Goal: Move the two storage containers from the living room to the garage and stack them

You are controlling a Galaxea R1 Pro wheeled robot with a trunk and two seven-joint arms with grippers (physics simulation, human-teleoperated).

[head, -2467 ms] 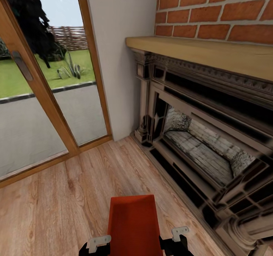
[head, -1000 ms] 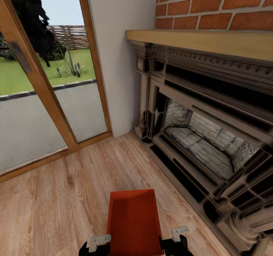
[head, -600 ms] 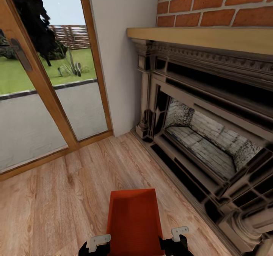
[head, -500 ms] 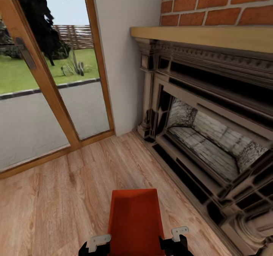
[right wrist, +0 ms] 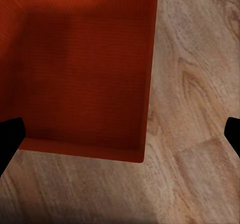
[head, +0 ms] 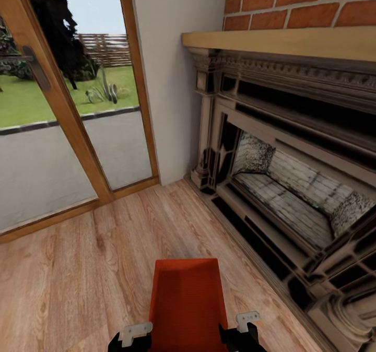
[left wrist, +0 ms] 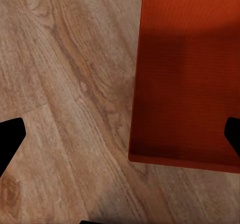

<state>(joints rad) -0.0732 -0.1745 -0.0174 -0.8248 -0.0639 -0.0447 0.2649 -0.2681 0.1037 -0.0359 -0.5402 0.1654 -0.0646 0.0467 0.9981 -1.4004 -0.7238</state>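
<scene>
Head view: we see one storage container low in the middle of the picture, over the light wood-plank floor of the living room; it is orange-red, open-topped, its long side runs away from us
Container and arms: the container sits between our left gripper and our right gripper, one at each long side; only the pale brackets and dark bodies of the two show at the lower edge, so contact with the walls we cannot tell from here
Left wrist view: the same container lies toward one side of the frame, the plank floor takes the other side; two dark fingertips stand far apart at the opposite edges of the frame; the jaws are spread wide; one tip is over the floor, the other is at the container's side; if it touches, we cannot tell
Right wrist view: the container again, with its finely ribbed base visible and a shadow across it; the floor is beside it; the two dark fingertips are at the far edges, so this gripper is also wide apart; a firm hold on the bin we cannot confirm
Surroundings: a stone fireplace with a wooden mantel and red brick above stands at the right; a white wall is in the middle; wood-framed glass doors are at the left, with a dark handle; through the glass we see grass, a tree and a fence
</scene>
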